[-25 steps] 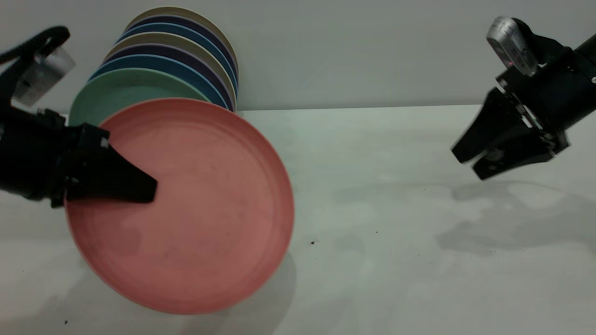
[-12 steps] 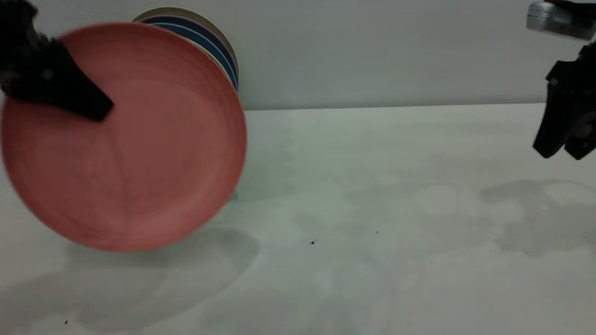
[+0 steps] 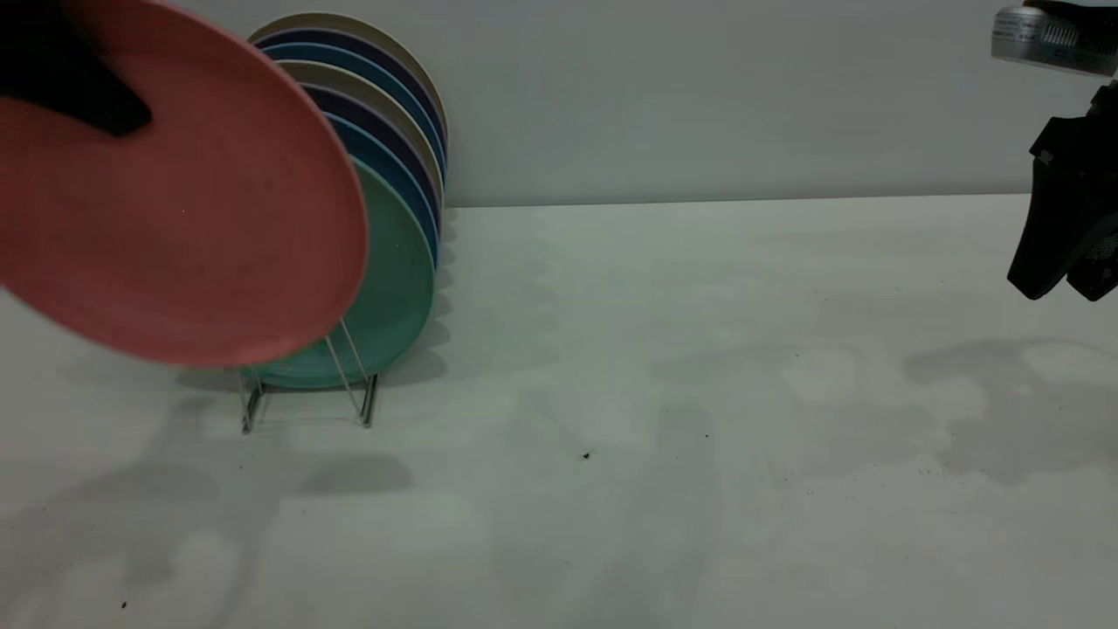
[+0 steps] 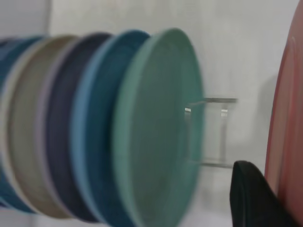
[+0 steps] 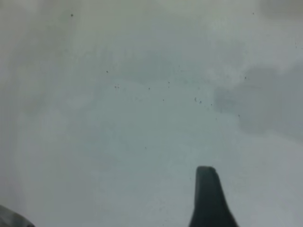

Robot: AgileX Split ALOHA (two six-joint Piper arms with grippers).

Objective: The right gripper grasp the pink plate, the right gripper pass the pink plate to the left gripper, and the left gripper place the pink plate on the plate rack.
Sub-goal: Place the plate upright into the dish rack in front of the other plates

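Note:
The pink plate (image 3: pixel 201 218) hangs tilted in the air at the upper left, just in front of the plate rack (image 3: pixel 349 384). My left gripper (image 3: pixel 131 118) is shut on the plate's upper left rim, with one black finger across its face. In the left wrist view the other finger (image 4: pixel 255 198) lies against the pink plate (image 4: pixel 286 118), and the rack's wire loops (image 4: pixel 215 100) show beyond the green plate (image 4: pixel 161 132). My right gripper (image 3: pixel 1061 266) hangs at the far right edge above the table, open and holding nothing; one of its fingers (image 5: pixel 208 198) shows over bare table.
The rack holds a row of upright plates: a green plate (image 3: pixel 397 279) in front, then blue, dark purple and beige ones (image 3: pixel 384 79) behind. The grey table (image 3: pixel 655 393) stretches between the rack and the right arm, with a wall behind.
The left gripper has lifted the pink plate up and to the left, uncovering the green plate and the rack's front wires. The right gripper withdrew to the right edge, then held still.

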